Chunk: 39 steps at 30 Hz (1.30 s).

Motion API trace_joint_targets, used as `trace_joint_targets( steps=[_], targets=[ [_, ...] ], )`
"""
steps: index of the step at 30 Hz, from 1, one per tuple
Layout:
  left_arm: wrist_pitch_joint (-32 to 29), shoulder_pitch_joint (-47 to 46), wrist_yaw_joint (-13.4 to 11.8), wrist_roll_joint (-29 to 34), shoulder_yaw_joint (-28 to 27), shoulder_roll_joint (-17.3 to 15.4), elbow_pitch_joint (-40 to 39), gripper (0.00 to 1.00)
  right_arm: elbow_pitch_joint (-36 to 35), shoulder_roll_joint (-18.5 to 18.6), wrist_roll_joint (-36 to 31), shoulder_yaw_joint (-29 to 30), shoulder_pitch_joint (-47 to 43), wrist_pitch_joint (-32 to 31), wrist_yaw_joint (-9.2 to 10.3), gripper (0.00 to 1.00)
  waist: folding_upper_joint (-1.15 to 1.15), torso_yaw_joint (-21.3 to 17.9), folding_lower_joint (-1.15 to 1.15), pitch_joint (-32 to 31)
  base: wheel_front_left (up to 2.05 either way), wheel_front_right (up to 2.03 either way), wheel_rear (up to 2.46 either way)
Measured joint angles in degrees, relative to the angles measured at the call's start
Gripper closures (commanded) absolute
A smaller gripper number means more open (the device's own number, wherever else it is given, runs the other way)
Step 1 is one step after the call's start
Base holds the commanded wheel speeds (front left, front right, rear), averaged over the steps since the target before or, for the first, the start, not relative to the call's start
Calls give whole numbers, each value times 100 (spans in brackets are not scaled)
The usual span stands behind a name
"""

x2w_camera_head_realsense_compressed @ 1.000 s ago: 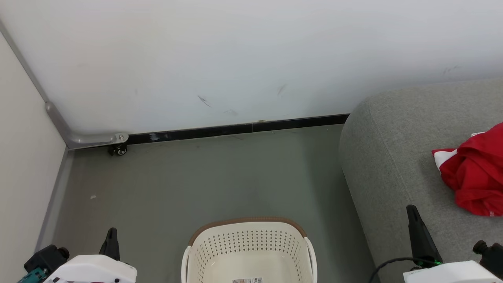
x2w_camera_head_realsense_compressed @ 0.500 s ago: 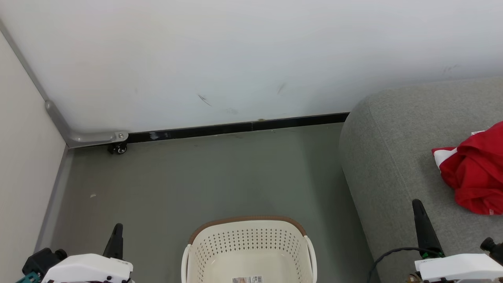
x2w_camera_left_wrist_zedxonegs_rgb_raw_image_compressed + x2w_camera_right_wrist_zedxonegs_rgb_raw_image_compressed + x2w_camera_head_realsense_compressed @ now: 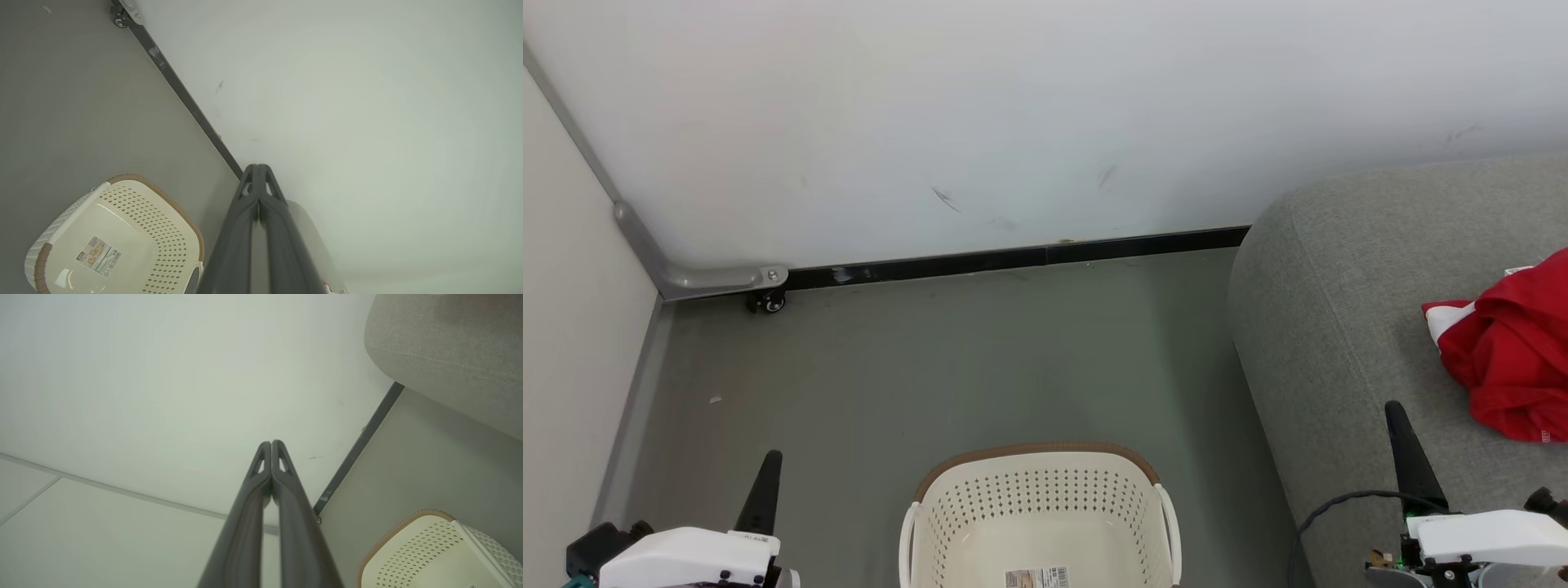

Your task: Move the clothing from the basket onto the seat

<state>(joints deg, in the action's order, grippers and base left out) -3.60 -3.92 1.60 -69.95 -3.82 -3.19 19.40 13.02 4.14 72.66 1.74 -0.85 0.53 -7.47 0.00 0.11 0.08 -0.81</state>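
A plain room corner is shown, set up like a bit of a home. A soft grey seat (image 3: 1339,327) is placed on the right, with red clothing (image 3: 1511,359) laid on it. A wash basket (image 3: 1037,454) is set on the grey floor (image 3: 931,367), near. The far wall (image 3: 1013,122) is bare, white and scuffed. At its left end a metal bracket (image 3: 711,282) and a small wheel (image 3: 768,302) are seen, so the wall may be a rolling panel, as in a test room.

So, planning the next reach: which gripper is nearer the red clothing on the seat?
Right. The right gripper is at the grey seat, just left of the red clothing; the left gripper is left of the basket, over the floor.
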Motion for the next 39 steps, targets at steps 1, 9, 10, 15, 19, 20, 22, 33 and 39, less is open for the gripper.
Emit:
trace_joint_targets(
  steps=[1,9,10,15,19,20,22,33,39],
  targets=[
    [-2,0,13,-93,-10,1,-8,100,4,2,83,2,2,-3,0,100,0,0,0,5,0,0,0],
    [-146,0,201,-750,-70,21,-91,100,48,26,793,32,187,-88,0,100,0,-3,-2,38,0,0,0],
    [-153,-1,204,-839,-74,24,-100,100,51,34,881,40,215,-107,0,100,0,-4,-2,42,0,0,0],
    [-205,-1,303,-1251,-115,42,-132,100,67,69,1328,97,227,-162,0,100,0,-5,-3,60,0,0,0],
    [-296,-2,388,-1584,-158,54,-159,100,108,92,1692,124,232,-207,0,100,0,-7,-3,74,0,0,0],
    [-299,-2,404,-1655,-167,60,-170,100,126,94,1780,125,236,-209,0,100,0,-7,-3,77,0,0,0],
    [-336,-3,463,-1819,-188,74,-187,100,167,102,1936,131,242,-233,0,100,0,-8,-4,84,0,0,0],
    [-393,-4,548,-2167,-222,124,-260,100,200,113,2297,147,443,-281,1,100,0,-9,-4,94,0,0,0],
    [-392,-4,548,-2168,-214,124,-281,100,201,112,2297,149,443,-281,1,100,0,-10,-4,95,0,0,0]
  ],
)
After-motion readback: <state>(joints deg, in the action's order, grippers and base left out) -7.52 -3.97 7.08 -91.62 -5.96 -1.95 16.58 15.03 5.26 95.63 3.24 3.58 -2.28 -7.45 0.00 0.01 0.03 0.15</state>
